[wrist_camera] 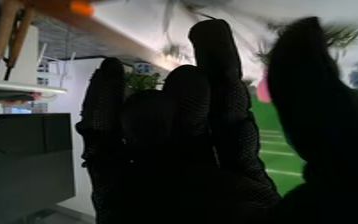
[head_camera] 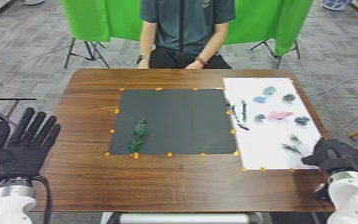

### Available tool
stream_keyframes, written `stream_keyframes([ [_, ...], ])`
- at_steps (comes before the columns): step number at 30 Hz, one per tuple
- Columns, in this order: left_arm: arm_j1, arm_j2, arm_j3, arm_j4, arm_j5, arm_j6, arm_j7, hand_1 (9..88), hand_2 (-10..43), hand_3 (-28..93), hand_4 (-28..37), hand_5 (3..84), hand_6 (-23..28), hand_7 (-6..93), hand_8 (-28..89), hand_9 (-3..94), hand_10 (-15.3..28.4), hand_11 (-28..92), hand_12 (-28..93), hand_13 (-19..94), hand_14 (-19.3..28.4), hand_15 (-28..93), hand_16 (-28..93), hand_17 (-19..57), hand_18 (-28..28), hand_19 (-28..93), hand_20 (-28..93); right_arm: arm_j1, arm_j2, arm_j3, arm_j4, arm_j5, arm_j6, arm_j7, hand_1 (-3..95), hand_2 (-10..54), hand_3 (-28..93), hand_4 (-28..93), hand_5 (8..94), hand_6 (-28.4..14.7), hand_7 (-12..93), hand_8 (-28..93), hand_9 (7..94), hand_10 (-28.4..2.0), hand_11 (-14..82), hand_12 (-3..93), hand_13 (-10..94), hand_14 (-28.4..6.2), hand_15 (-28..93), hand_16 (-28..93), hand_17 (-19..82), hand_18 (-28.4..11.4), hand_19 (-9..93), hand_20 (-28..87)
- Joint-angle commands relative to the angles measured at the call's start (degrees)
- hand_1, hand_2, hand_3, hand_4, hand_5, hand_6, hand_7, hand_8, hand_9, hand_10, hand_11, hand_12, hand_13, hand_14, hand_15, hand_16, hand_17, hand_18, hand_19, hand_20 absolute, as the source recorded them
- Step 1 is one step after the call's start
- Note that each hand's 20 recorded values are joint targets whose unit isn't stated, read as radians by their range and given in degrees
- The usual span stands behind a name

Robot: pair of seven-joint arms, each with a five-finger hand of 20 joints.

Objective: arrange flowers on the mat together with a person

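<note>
While the right hand [head_camera: 337, 156] has its thumb apart from bent fingers, two sprigs [head_camera: 292, 148] lie nearest.
Just left of it on the white mat [head_camera: 259, 150], the closer one slants; the left hand [head_camera: 17, 152], spread, is far off. Beyond: six flower heads [head_camera: 280, 115], two dark stems [head_camera: 244, 111]; on the dark mat [head_camera: 180, 122], one leafy stem [head_camera: 139, 134] pointing forward.
</note>
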Motion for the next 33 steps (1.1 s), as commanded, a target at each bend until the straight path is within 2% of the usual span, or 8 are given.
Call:
stream_keyframes([
  [1, 0.22, -0.63, 0.36, 0.14, -0.32, 0.69, -0.61, 26.7, 11.9, 70, -28.3, 43.7, 6.8, 6.7, -9, 40.6, 12.1, 13, 5, 29, 15.1, 26, -7, -3.4, 11.2, 29, 8, 1.91, 0.09, -4.53, 2.87, -0.59, 6.32, 5.88, 54.5, -9.5, 65, -26, 68.7, -2.2, 41, 8, 62.0, -14.1, 62.7, 52.8, 53, -17.2, 86, 40, 26, -22.7, 78, 37],
  [6, 0.56, -0.55, 0.44, 0.12, -0.6, 0.69, -0.46, 26.7, 11.9, 71, -28.3, 43.7, 6.8, 6.9, -9, 40.6, 12.3, 13, 5, 29, 15.1, 27, -7, -3.5, 11.3, 30, 8, 1.64, -0.06, -4.76, 3.3, -0.21, 7.45, 5.53, 55.6, -9.5, 69, -25, 63.5, -0.6, 55, 11, 63.2, -13.5, 60.4, 56.1, 55, -16.7, 86, 39, 27, -22.7, 79, 36],
  [15, 0.4, -0.46, 0.58, 0.22, -0.5, 0.62, -0.63, 26.7, 12.0, 71, -28.3, 43.7, 6.8, 6.8, -9, 40.5, 12.3, 13, 5, 29, 15.2, 27, -7, -3.6, 11.4, 30, 8, -0.2, 1.5, -3.8, 0.9, 5.65, 21.44, 3.32, 53.6, -9.5, 75, -24, 59.8, -1.5, 61, 12, 63.9, -13.4, 55.0, 54.6, 55, -16.7, 85, 37, 28, -23.0, 79, 35],
  [24, 0.08, -0.41, 0.64, 0.41, -0.45, 0.67, -1.04, 26.7, 12.0, 70, -28.3, 43.7, 6.8, 6.8, -9, 40.5, 12.4, 13, 5, 29, 15.2, 27, -7, -3.6, 11.5, 30, 8, -0.74, 2.54, -2.76, -2.54, 9.98, 26.43, 1.31, 52.3, -8.3, 77, -24, 57.8, -2.1, 64, 12, 63.7, -12.7, 55.3, 53.8, 56, -16.8, 85, 37, 28, -23.4, 79, 35],
  [27, -0.16, -0.34, 0.82, 0.54, -0.39, 0.67, -1.2, 26.7, 12.1, 71, -28.3, 43.7, 6.9, 6.8, -9, 40.5, 12.3, 13, 5, 29, 15.2, 27, -7, -3.7, 11.5, 30, 8, 0.97, 2.99, -5.59, -1.3, 4.11, 30.17, 5.34, 51.6, -7.6, 77, -24, 57.7, -2.3, 65, 12, 63.7, -12.4, 55.6, 53.2, 56, -16.7, 85, 36, 28, -23.5, 79, 35],
  [29, 0.0, -0.28, 0.87, 0.42, -0.49, 0.62, -1.07, 26.6, 12.0, 71, -28.3, 43.7, 6.9, 6.8, -9, 40.4, 12.3, 13, 5, 29, 15.2, 27, -7, -3.7, 11.6, 30, 8, 0.64, 3.18, -5.44, -1.62, 0.23, 26.39, 7.9, 50.6, -9.0, 75, -24, 57.2, -1.7, 65, 10, 63.7, -12.1, 56.2, 53.3, 56, -16.4, 85, 36, 28, -23.3, 80, 34],
  [32, -0.15, -0.2, 0.93, 0.51, -0.54, 0.63, -1.12, 26.7, 12.1, 71, -28.3, 43.7, 6.9, 6.7, -9, 40.3, 12.3, 13, 5, 29, 15.2, 27, -7, -3.7, 11.6, 30, 8, -0.07, 3.31, -4.92, -1.92, -3.56, 20.55, 9.8, 44.1, -9.5, 70, -23, 51.1, -3.5, 62, 7, 59.0, -14.8, 63.6, 44.1, 54, -16.7, 85, 37, 27, -23.1, 80, 33],
  [33, -0.17, -0.22, 0.91, 0.49, -0.5, 0.74, -1.09, 26.7, 12.1, 70, -28.3, 43.7, 6.9, 6.8, -9, 40.3, 12.4, 13, 5, 29, 15.2, 27, -7, -3.7, 11.5, 30, 8, -0.16, 3.21, -4.79, -1.98, -3.86, 18.81, 10.26, 40.1, -9.5, 72, -23, 51.1, -5.3, 59, -1, 57.7, -15.7, 64.8, 41.4, 53, -17.0, 85, 37, 26, -23.2, 80, 33],
])
